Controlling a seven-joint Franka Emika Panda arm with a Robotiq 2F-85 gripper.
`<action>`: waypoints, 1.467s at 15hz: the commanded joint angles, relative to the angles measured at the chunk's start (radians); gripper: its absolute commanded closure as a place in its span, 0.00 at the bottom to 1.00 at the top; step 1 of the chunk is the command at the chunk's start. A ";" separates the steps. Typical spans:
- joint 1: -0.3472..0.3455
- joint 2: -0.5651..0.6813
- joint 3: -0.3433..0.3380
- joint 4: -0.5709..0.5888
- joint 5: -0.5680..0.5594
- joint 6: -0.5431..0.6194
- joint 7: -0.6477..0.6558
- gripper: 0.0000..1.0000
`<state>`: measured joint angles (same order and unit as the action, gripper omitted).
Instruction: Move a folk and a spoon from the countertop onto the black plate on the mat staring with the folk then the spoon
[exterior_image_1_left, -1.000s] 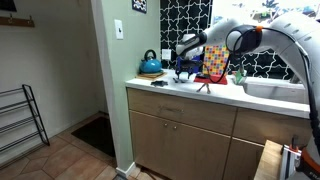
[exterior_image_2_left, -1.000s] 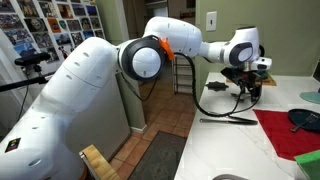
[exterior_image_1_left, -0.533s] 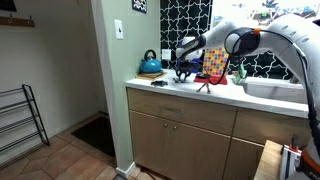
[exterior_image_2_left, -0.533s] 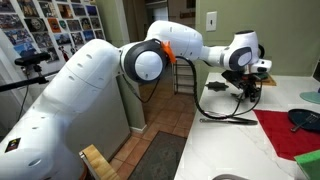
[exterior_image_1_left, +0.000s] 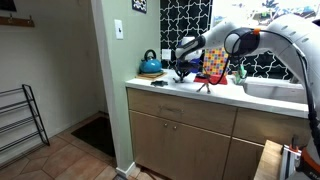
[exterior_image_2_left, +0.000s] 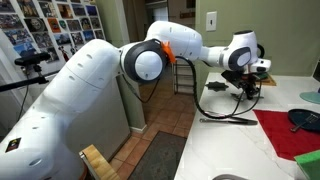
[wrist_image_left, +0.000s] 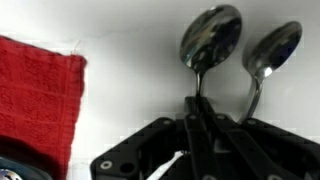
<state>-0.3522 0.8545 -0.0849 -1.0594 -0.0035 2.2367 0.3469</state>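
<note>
Looking through the wrist view, you have the gripper (wrist_image_left: 200, 108) pinched narrow on the handle of the spoon (wrist_image_left: 211, 38) lying on the pale surface (wrist_image_left: 130, 60), a second utensil (wrist_image_left: 272, 47) just beside it, the black plate (exterior_image_2_left: 305, 120) apart on the red mat (wrist_image_left: 35, 100)

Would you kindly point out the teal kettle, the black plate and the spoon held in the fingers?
teal kettle (exterior_image_1_left: 150, 65): exterior view, on its rounded body.
black plate (exterior_image_2_left: 305, 120): exterior view, on its dark top.
spoon (wrist_image_left: 211, 35): wrist view, on its shiny bowl.
</note>
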 joint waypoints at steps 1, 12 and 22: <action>0.020 -0.041 -0.031 -0.048 -0.018 0.007 0.066 0.98; 0.031 -0.222 -0.217 -0.055 -0.021 -0.224 0.463 0.98; 0.030 -0.266 -0.365 -0.067 -0.029 -0.318 0.889 0.98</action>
<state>-0.3397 0.6092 -0.4154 -1.0871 -0.0238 1.9258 1.1036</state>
